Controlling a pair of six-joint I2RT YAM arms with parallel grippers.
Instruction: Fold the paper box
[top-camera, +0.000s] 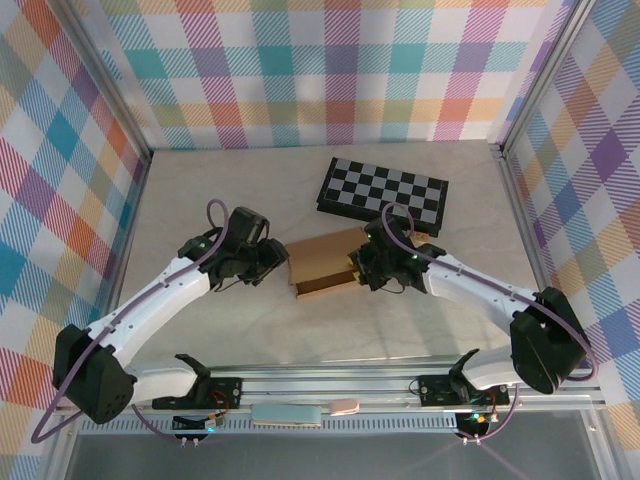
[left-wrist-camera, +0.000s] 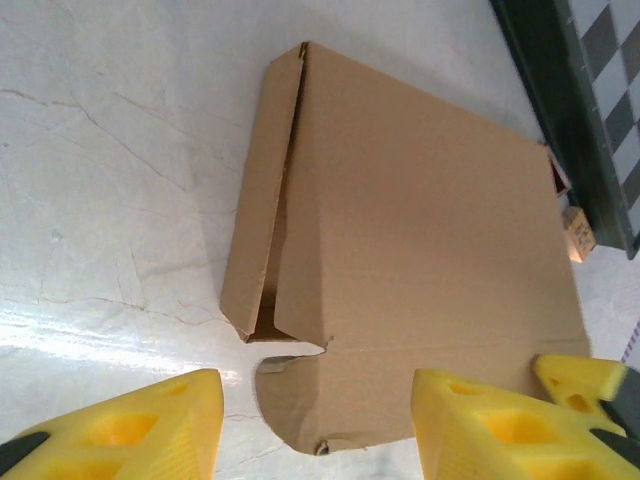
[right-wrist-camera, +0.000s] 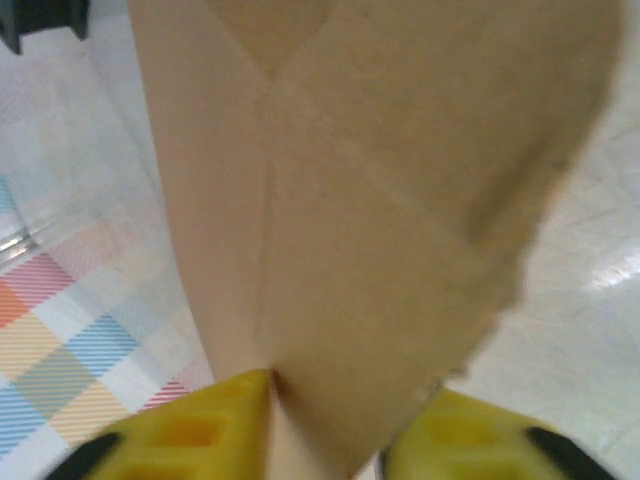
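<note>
The paper box (top-camera: 318, 262) lies mid-table as a slim brown cardboard shape, its lid down and its near side wall (left-wrist-camera: 258, 190) gaping a little. My left gripper (top-camera: 274, 258) is at its left end, open. In the left wrist view the yellow fingers (left-wrist-camera: 130, 430) straddle the box's rounded tab (left-wrist-camera: 320, 395) without touching it. My right gripper (top-camera: 360, 268) is at the box's right end. In the right wrist view a blurred cardboard flap (right-wrist-camera: 340, 200) runs down between the yellow fingertips (right-wrist-camera: 190, 430), which are parting around it. The right gripper (right-wrist-camera: 330, 445) is opening around that flap.
A black-and-grey checkered board (top-camera: 382, 190) lies just behind the box, close to the right arm; its dark edge (left-wrist-camera: 560, 110) shows beside the box. Plaid walls and a metal frame (top-camera: 515, 160) enclose the pale table (top-camera: 200, 190). Open room lies to the left and back.
</note>
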